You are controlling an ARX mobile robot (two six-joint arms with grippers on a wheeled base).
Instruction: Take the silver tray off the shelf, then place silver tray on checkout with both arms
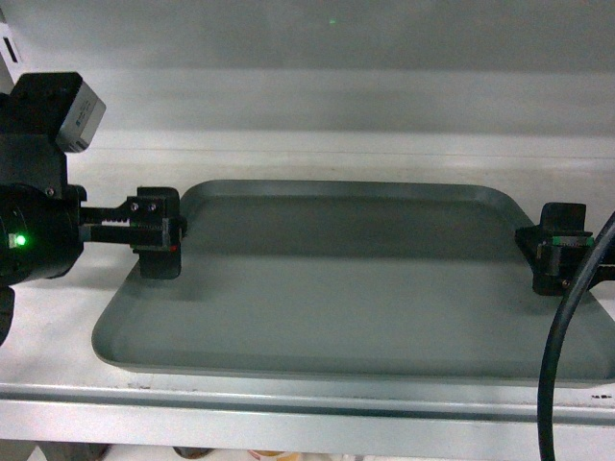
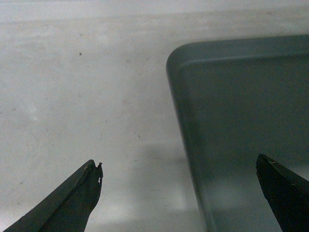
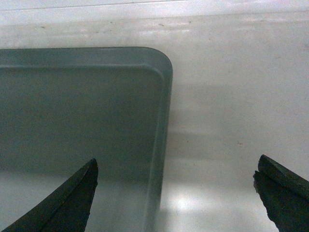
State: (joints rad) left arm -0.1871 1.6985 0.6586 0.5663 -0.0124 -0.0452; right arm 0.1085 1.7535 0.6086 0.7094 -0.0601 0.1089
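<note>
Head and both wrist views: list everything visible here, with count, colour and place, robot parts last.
silver tray: one, dull grey-silver, lying flat on the shelf, empty.
shelf: one board, white, under the tray, front lip along the bottom of the head view.
back panel: one, white-grey, behind the shelf.
left gripper: one, black, at the tray's left rim, jaws open astride the edge, one finger over the tray and one over the shelf.
right gripper: one, black, at the tray's right rim, jaws open astride the edge.
cable: one, thick black, by the right arm.
green light: one, on the left arm.
</note>
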